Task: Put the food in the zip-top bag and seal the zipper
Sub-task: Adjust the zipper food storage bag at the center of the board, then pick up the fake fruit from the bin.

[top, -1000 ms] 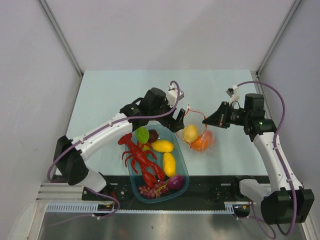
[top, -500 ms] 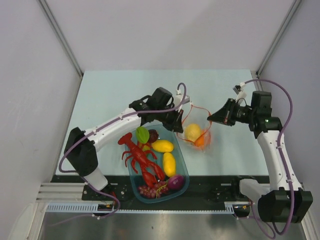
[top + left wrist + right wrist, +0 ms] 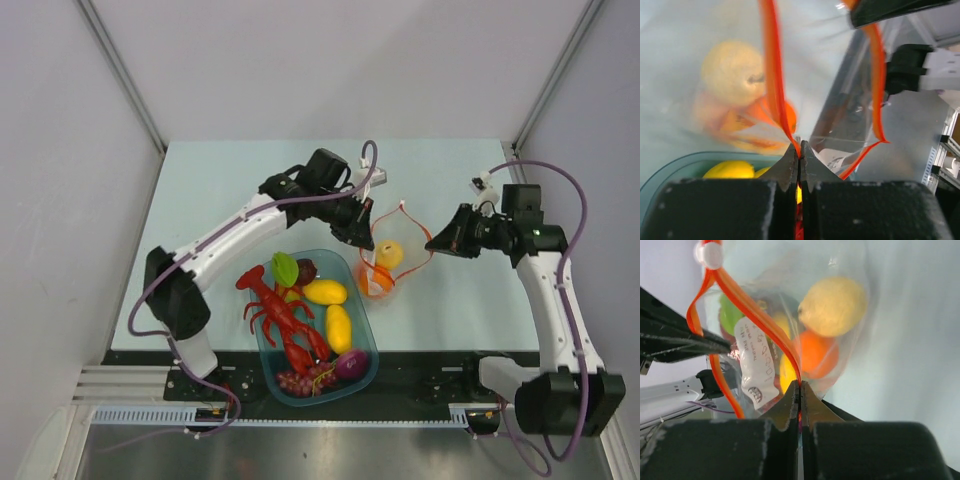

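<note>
Left pincer [image 3: 799,149] snapped shut on zipper [image 3: 771,75] | right pincer [image 3: 800,386] pinches opposite end | zip-top bag [image 3: 382,272] just beside tub [image 3: 370,335] rim

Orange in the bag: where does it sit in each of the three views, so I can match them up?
Top: orange at the bottom of the bag, just right of the tub.
Left wrist: near centre, blurred, behind the zipper.
Right wrist: centre, right of the zipper.
Shared landmark: the lemon, touching the orange and just above it in every picture.
</note>
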Robot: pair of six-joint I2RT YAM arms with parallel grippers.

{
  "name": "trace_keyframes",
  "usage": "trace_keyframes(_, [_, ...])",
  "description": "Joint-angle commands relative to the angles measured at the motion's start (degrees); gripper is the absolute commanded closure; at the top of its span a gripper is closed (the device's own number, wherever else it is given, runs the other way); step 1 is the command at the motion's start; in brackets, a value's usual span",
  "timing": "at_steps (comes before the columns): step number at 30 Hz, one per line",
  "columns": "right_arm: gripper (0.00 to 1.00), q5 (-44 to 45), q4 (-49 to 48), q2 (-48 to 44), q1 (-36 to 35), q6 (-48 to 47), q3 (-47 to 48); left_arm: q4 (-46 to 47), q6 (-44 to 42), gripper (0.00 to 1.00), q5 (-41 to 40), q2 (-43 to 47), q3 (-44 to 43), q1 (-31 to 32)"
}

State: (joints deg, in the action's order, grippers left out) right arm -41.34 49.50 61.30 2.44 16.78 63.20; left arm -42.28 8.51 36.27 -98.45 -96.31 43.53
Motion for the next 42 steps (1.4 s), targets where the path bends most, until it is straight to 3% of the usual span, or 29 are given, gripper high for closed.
trace_keyframes(1, [1.0,0.5,-2.7,3.5,0.5,-1.7,1.5,-2.0,-1.7,0.97,-1.8,-3.7,-2.5,-3.5])
trace_keyframes(11, [1.0,-4.5,-2.3,1.2,-0.1,-0.3,8.8,-0.8,-7.6,0.88,-5.2,-0.5,-3.4,-3.8])
trace_keyframes(15, [1.0,-1.7,-1.7,0.2,-1.1,-0.9,6.6,1.1,-7.1,0.81,-3.9,2.9,2.4,-5.3])
trace_keyframes(16, [1.0,-0.8,-2.6,0.2,-1.6,-0.9,5.1,1.5,-6.8,0.69,-3.5,3.3,3.6,-6.2])
trace_keyframes(20, [1.0,1.7,-5.1,0.8,-2.1,-2.2,-1.1,5.1,-6.6,0.43,0.7,9.0,12.0,-9.9])
trace_keyframes(21, [1.0,1.9,-5.0,1.2,-1.9,-2.6,-1.5,6.3,-9.9,0.36,0.5,11.3,14.3,-10.3])
trace_keyframes(22, [1.0,2.2,-5.0,1.5,-1.7,-3.0,-1.3,8.9,-12.1,0.23,-0.1,13.7,16.9,-10.5])
trace_keyframes(25, [1.0,2.0,-4.8,1.4,-1.4,-3.8,-1.0,11.9,-22.9,0.08,0.2,24.7,28.7,-9.7])
trace_keyframes(27, [1.0,1.9,-4.8,1.1,-1.4,-3.9,-1.0,11.6,-31.8,0.07,-2.8,29.5,35.1,-6.3])
trace_keyframes(32, [1.0,1.1,-4.9,0.9,-1.3,-3.7,-1.2,15.6,-39.3,0.07,-13.4,29.1,43.5,1.1])
trace_keyframes(37, [1.0,-1.4,-5.0,1.0,-1.3,-3.3,1.0,19.2,-44.9,0.09,-20.0,21.1,43.8,3.6])
trace_keyframes(42, [1.0,-2.3,-4.9,0.4,-1.4,-2.5,3.0,18.0,-51.8,0.14,-21.1,13.9,41.9,3.6])
